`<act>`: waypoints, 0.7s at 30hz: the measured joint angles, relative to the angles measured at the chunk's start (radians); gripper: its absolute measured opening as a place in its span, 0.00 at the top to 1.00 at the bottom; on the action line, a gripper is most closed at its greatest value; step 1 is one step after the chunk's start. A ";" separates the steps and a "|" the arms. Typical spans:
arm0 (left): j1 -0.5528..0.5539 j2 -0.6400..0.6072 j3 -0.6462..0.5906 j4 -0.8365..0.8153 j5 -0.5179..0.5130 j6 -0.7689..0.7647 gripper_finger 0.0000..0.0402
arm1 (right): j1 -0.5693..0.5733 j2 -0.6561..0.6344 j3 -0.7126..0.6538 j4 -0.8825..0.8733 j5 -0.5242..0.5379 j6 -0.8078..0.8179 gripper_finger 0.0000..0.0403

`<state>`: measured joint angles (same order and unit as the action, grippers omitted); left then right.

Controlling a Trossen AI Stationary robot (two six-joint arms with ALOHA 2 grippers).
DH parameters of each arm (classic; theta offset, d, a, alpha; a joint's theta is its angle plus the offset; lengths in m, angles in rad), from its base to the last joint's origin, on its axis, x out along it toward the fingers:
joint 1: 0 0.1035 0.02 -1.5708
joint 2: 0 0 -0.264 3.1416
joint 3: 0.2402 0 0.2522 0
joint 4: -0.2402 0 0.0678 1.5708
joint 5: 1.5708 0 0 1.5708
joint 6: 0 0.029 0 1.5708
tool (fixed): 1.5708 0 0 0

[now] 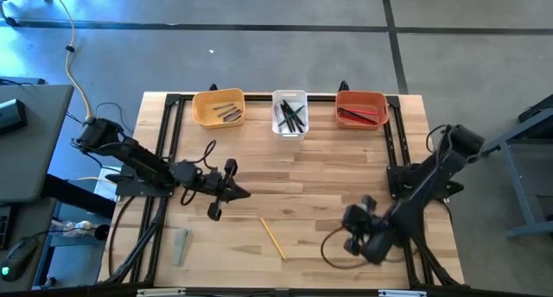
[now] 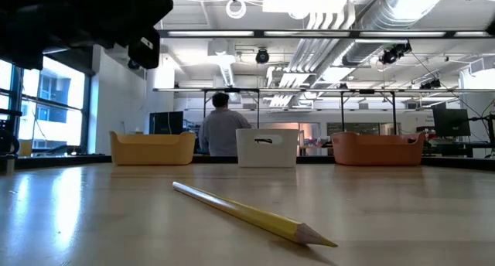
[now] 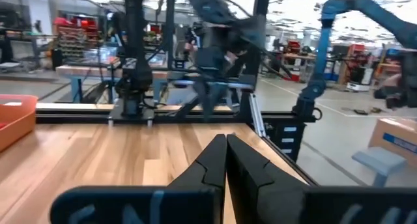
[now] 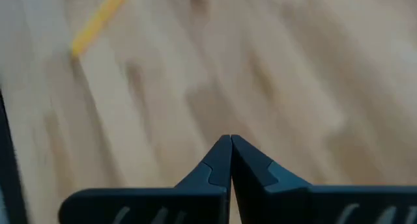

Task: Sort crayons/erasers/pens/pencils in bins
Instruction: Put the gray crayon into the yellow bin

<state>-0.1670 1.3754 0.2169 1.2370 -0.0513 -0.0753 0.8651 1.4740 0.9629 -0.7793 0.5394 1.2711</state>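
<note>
Yellow pencil (image 1: 273, 238) bare on table (image 1: 328, 176), no legible writing

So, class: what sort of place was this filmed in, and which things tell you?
Most likely a robotics lab or workshop. Beyond the wooden table there are exposed ceiling ducts, rows of workbenches with monitors, and another robot arm mounted at table height.

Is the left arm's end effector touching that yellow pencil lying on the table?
Apart. The high view shows the left end effector, shut, well short of the yellow pencil, with bare table between them.
</note>
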 joint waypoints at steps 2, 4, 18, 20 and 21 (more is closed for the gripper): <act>-0.005 0.000 0.000 0.000 -0.015 0.000 1.00 | 0.035 0.068 0.069 -0.086 -0.086 0.099 1.00; -0.005 0.000 0.000 0.001 -0.017 0.000 1.00 | 0.068 0.130 0.118 -0.148 -0.179 0.205 1.00; -0.005 0.000 0.000 -0.006 -0.017 -0.049 1.00 | 0.205 0.248 0.150 -0.140 -0.465 0.631 0.99; -0.005 0.000 0.000 -0.008 -0.017 -0.055 1.00 | 0.211 0.248 0.150 -0.137 -0.465 0.643 0.95; -0.007 0.000 0.000 -0.012 -0.017 -0.054 1.00 | 0.214 0.248 0.150 -0.136 -0.465 0.643 0.92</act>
<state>-0.1740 1.3754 0.2173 1.2253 -0.0682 -0.1289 1.0787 1.7218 1.1126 -0.9150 0.0742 1.9144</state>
